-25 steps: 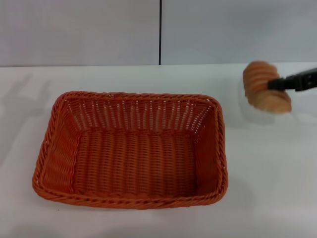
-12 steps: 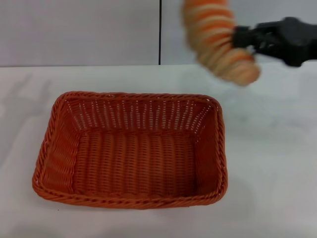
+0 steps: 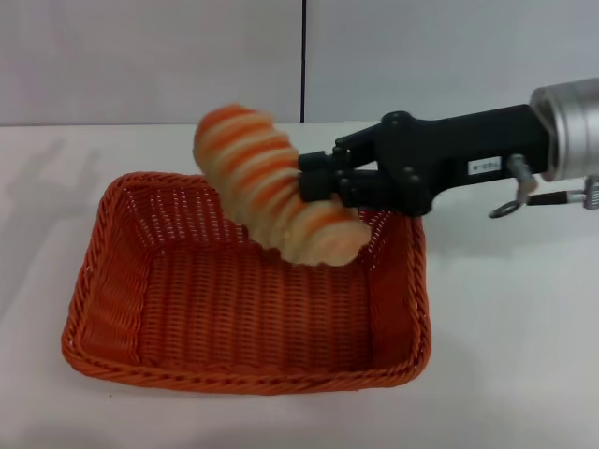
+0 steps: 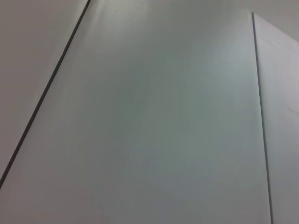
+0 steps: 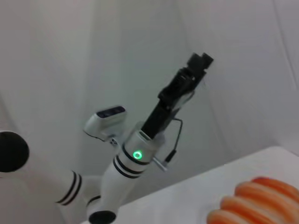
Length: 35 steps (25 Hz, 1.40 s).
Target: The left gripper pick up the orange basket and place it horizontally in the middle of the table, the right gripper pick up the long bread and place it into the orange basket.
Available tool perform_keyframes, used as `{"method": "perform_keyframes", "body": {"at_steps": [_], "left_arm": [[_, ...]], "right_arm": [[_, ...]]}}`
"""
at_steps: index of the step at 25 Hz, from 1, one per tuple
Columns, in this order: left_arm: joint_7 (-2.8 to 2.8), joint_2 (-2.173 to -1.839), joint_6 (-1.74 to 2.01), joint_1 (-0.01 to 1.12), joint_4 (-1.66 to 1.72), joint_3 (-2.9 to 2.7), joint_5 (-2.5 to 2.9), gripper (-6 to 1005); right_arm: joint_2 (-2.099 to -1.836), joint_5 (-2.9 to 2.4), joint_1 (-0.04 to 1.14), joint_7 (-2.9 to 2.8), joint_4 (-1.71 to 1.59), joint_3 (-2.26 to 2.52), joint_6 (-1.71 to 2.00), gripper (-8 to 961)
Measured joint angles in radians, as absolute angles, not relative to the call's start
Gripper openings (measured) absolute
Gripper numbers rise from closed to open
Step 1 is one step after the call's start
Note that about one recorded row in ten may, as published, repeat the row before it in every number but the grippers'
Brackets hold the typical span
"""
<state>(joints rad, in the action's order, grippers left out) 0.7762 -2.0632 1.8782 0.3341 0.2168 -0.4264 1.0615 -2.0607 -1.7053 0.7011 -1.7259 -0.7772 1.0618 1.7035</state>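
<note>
Long bread [image 3: 276,187] in right end effector [image 3: 318,184]

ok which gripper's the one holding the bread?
The right gripper, shut on the long bread over the orange basket. The left gripper is raised, off the table, holding nothing.

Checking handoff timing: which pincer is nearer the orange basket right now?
Right. The right pincer holds the long bread just above the orange basket, over its far middle part. The left pincer is raised well away, pointing up, seen only from the right wrist.
</note>
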Motion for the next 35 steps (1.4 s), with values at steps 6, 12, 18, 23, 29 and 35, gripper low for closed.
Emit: {"method": "perform_keyframes", "body": {"at_steps": [6,12,18,23,29,35], "left_arm": [[0.776,-2.062,1.879,0.331,0.204,-0.424,1.062,563],[0.776,-2.060,1.880,0.327,0.204,-0.430,1.068,563],[0.776,-2.061,1.881,0.324,0.204,-0.431,1.068,563],[0.776,-2.061,1.881,0.322,0.204,-0.431,1.069,563],[0.775,-2.059,1.871,0.302,0.204,-0.417,1.064,562],[0.763,-2.058,1.859,0.278,0.204,-0.358,1.063,562]], "right_arm": [[-2.061,-1.708,0.697,-1.726,-0.774,1.065,1.697,298],[-2.062,-1.706,0.692,-1.728,-0.773,1.062,1.714,521],[-2.063,-1.684,0.653,-1.719,-0.809,0.991,1.806,642],[-2.069,-1.659,0.548,-1.623,-0.853,0.850,1.838,684],[-2.069,-1.580,0.401,-1.389,-0.818,0.674,1.833,682],[-2.069,-1.336,0.275,-1.192,-0.609,0.424,1.841,684]]}}
